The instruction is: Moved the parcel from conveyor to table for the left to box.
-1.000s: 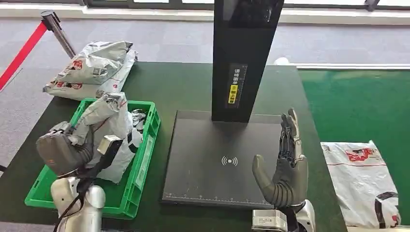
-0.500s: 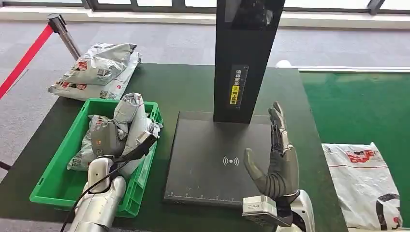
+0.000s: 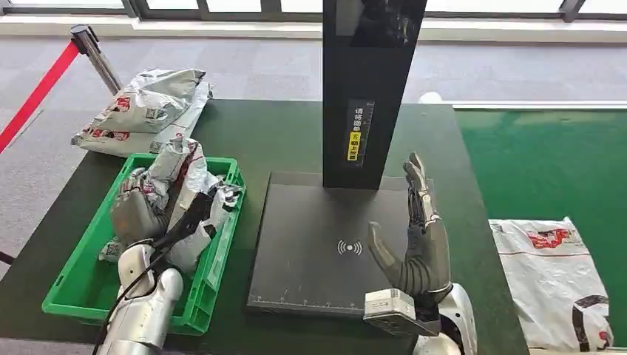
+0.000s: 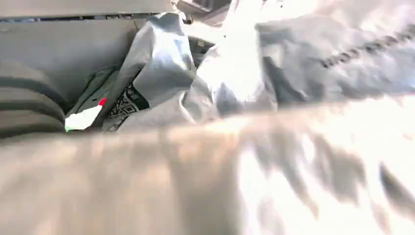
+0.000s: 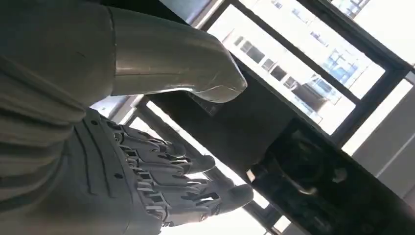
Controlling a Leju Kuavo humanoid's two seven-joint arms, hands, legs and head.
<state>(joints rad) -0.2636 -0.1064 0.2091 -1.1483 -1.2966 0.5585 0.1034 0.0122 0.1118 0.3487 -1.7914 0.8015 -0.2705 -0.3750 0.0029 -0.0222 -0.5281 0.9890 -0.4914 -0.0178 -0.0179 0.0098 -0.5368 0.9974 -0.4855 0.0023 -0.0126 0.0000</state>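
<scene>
Head view: left hand is letting go of the crumpled parcel inside the green crate; right hand is hovering with fingers apart, holding nothing.

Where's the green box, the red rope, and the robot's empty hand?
green crate [image 3: 78, 287], head view, bare floor inside its near end.
red rope [image 3: 35, 96], head view, middle of the band.
right hand [image 3: 418, 251], head view, its palm.

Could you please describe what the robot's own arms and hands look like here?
Both arms are glossy silver. The left arm has a black cable along it; its left hand is grey. The right hand has a thick grey thumb, darker segmented fingers and a silver block at the wrist.
</scene>
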